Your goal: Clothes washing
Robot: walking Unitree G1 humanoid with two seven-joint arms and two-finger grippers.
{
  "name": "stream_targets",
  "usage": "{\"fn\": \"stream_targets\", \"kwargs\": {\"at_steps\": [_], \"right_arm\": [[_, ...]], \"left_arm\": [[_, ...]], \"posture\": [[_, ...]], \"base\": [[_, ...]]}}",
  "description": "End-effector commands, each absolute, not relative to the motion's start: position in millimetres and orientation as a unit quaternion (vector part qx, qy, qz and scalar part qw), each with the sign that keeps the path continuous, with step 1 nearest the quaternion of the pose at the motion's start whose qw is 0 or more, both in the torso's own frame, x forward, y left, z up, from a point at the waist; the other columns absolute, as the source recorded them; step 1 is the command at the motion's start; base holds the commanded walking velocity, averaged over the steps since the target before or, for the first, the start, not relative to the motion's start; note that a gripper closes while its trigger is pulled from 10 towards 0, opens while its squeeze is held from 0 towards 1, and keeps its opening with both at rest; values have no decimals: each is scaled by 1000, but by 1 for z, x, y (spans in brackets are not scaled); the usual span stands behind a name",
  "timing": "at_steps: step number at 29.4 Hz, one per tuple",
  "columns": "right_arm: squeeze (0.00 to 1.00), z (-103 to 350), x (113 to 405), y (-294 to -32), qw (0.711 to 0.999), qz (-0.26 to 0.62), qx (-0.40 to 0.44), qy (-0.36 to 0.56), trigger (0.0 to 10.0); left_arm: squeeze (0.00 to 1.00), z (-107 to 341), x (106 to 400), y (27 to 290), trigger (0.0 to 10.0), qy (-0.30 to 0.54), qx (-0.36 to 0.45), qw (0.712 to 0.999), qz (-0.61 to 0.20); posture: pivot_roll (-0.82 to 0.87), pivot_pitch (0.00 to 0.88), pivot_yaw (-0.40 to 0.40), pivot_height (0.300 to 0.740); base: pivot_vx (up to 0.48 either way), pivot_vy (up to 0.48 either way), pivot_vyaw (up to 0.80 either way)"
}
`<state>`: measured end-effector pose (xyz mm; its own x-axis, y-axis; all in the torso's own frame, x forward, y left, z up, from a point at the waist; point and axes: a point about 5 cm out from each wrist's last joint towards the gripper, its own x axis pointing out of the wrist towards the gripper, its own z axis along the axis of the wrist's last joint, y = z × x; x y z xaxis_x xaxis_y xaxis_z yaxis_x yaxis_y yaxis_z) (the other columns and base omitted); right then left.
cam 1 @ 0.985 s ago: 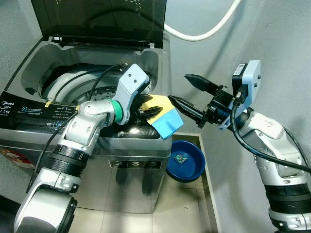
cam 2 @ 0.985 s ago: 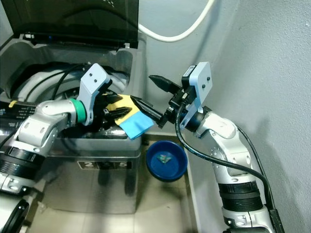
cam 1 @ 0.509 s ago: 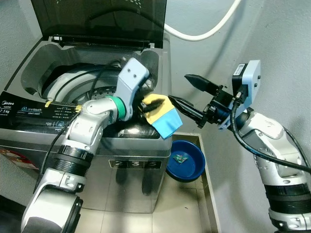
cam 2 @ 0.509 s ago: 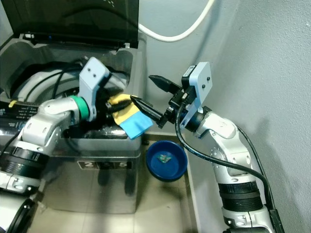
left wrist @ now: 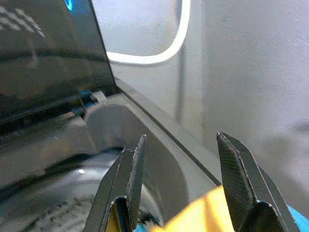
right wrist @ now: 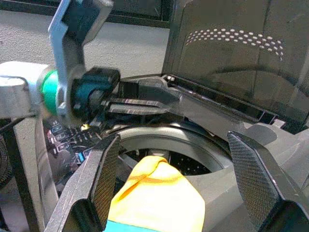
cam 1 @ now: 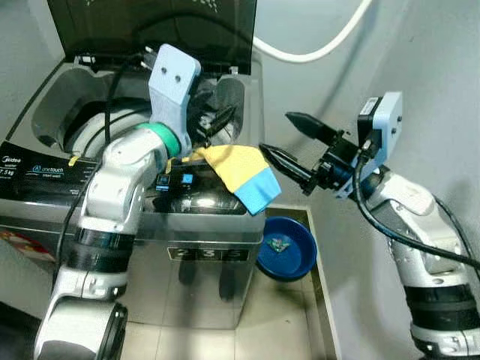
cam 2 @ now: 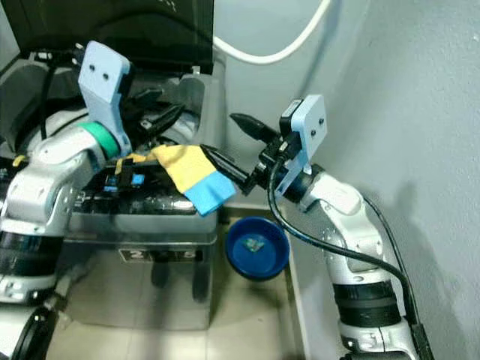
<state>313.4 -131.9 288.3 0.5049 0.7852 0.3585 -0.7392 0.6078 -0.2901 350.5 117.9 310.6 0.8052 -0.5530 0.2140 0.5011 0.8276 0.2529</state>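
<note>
A yellow and blue cloth (cam 1: 238, 171) lies draped over the front right rim of the open top-loading washing machine (cam 1: 45, 169), its blue end hanging down the front. My left gripper (cam 1: 221, 120) is raised above the cloth, near the drum (cam 1: 97, 127), open and holding nothing. My right gripper (cam 1: 281, 136) is held open just right of the washer; its lower fingertip is at the cloth's right edge. In the right wrist view the yellow cloth (right wrist: 154, 193) lies between the open fingers (right wrist: 104, 179). The left wrist view has the cloth (left wrist: 203, 212) below its spread fingers (left wrist: 130, 174).
The washer's dark lid (cam 1: 150, 30) stands up at the back. A white hose (cam 1: 322, 49) curves along the grey wall. A blue basin (cam 1: 289, 251) holding a small item sits on the tiled floor between the washer and the right wall.
My left gripper has let go of the cloth and swung up toward the lid. The cloth now rests spread on the washer's rim. The right arm has stayed put.
</note>
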Motion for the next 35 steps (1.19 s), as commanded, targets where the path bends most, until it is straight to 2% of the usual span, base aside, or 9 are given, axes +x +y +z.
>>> {"fn": "stream_targets", "kwargs": {"at_steps": [1, 10, 11, 22, 25, 30, 31, 34, 35], "right_arm": [[0, 290, 312, -134, 866, 434, -53, -242, 10000], [0, 291, 314, -133, 868, 428, -50, -247, 10000], [0, 291, 314, -133, 868, 428, -50, -247, 10000], [0, 292, 315, -134, 870, 423, -51, -249, 10000], [0, 292, 315, -134, 870, 422, -50, -249, 10000], [0, 292, 315, -134, 871, 420, -51, -249, 10000], [0, 292, 315, -134, 871, 420, -51, -250, 10000], [0, 292, 316, -135, 873, 417, -50, -249, 10000], [0, 292, 316, -135, 873, 416, -50, -250, 10000]], "left_arm": [[451, 310, 346, 116, 10000, -139, 93, 942, -290], [1000, 312, 338, 116, 10000, -134, 86, 941, -299], [0, 309, 338, 115, 10000, -123, 87, 941, -304], [0, 285, 337, 112, 10000, -51, 77, 939, -332], [0, 276, 340, 113, 0, -32, 78, 941, -329], [0, 275, 342, 115, 0, -30, 87, 945, -315], [0, 277, 343, 115, 8314, -33, 91, 945, -311], [0, 281, 344, 117, 10000, -50, 95, 948, -300], [1000, 282, 344, 118, 10000, -50, 92, 948, -300]], "posture": [[62, 128, 15, 740], [69, 115, 16, 740], [69, 113, 16, 740], [67, 111, 18, 740], [64, 116, 16, 740], [63, 117, 17, 740], [63, 119, 16, 740], [64, 119, 17, 740], [64, 120, 16, 740]], "base": [[0, 0, 0], [0, 0, 0], [0, 0, 0], [0, 0, 0], [0, 0, 0], [0, 0, 0], [0, 0, 0], [0, 0, 0], [0, 0, 0]]}}
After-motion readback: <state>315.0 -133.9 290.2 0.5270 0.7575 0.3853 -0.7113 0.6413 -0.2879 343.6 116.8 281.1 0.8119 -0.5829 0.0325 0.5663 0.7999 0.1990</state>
